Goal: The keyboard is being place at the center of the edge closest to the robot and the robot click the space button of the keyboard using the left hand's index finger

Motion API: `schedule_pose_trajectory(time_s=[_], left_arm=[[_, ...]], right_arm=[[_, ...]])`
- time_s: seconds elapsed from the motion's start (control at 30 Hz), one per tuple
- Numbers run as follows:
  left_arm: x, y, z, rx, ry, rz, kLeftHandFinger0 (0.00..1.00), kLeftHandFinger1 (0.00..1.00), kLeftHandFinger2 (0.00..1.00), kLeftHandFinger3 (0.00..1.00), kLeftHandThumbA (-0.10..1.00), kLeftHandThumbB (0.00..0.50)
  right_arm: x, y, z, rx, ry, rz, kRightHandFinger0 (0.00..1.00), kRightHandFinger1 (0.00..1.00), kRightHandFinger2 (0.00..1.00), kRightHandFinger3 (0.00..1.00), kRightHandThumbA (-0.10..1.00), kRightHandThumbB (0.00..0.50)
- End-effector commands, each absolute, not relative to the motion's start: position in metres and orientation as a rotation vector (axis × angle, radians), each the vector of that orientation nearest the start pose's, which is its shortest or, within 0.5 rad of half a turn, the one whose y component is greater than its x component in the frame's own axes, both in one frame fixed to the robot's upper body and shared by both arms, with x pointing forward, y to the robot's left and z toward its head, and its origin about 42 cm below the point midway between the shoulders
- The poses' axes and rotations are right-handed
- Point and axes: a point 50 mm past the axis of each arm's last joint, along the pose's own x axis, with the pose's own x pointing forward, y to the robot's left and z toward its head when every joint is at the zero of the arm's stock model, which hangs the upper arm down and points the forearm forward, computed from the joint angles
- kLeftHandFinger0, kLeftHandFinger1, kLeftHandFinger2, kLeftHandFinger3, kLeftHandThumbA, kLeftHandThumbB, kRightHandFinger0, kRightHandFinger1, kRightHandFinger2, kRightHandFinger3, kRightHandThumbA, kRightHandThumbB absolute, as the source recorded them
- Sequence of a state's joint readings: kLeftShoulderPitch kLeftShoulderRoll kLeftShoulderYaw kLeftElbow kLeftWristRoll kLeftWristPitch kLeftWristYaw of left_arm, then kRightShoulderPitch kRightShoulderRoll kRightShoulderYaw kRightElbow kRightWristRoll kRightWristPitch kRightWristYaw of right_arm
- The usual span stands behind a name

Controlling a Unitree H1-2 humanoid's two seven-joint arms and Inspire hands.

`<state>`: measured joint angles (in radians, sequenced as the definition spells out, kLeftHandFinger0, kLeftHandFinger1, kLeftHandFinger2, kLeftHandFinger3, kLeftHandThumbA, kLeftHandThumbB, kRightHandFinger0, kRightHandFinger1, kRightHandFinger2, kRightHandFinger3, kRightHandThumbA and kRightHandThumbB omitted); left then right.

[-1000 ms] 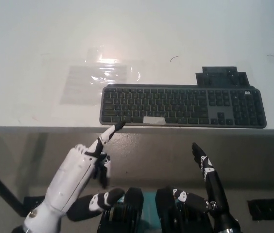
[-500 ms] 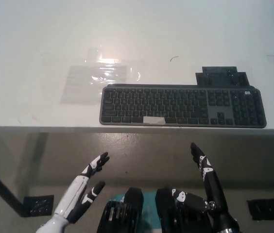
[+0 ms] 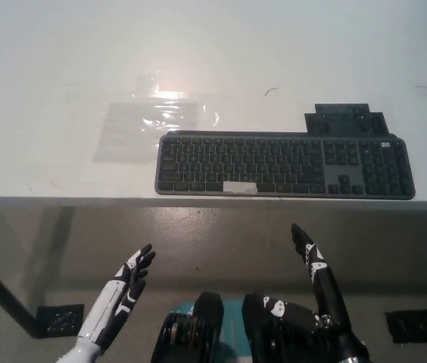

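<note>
A dark grey keyboard [image 3: 285, 165] lies flat along the near edge of the white table [image 3: 39, 91], a little right of middle. A pale strip of tape marks its space bar [image 3: 240, 187]. My white left hand [image 3: 119, 299] hangs low at the lower left, below the table edge and well clear of the keyboard, fingers stretched out and holding nothing. My black right hand [image 3: 316, 276] rests at the lower right, also below the table edge, with fingers extended and empty.
A clear plastic sleeve with a sheet of paper [image 3: 149, 125] lies on the table left of the keyboard. A small black flat piece [image 3: 346, 119] sits just behind the keyboard's right part. Floor shows beneath the table edge.
My left hand has dropped from the keyboard's front edge, where one fingertip reached the lower-left keys, down and back below the table. The right hand edged slightly sideways.
</note>
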<state>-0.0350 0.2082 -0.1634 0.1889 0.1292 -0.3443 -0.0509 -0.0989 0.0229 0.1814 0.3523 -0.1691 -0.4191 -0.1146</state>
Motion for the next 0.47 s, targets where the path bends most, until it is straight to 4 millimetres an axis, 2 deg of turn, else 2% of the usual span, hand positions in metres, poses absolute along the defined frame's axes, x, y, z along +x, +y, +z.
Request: schedule_pose_trajectory(time_s=[0.0, 0.13, 0.43], left_arm=[[0.2906, 0.2333, 0.0843, 0.32, -0.225, -0.276, 1.0, 1.0, 1.0, 1.0, 1.0, 0.339], [0.2893, 0.2331, 0.0869, 0.334, -0.215, -0.281, 1.0, 1.0, 1.0, 1.0, 1.0, 0.328], [0.2876, 0.2327, 0.0862, 0.341, -0.208, -0.287, 1.0, 1.0, 1.0, 1.0, 1.0, 0.348]], right_arm=[[0.303, -0.1425, 0.0714, -0.118, -0.279, 0.149, 1.0, 1.0, 1.0, 1.0, 1.0, 0.385], [0.3031, -0.142, 0.0717, -0.115, -0.279, 0.149, 1.0, 1.0, 1.0, 1.0, 1.0, 0.387], [0.3019, -0.1423, 0.0707, -0.125, -0.278, 0.15, 1.0, 1.0, 1.0, 1.0, 1.0, 0.374]])
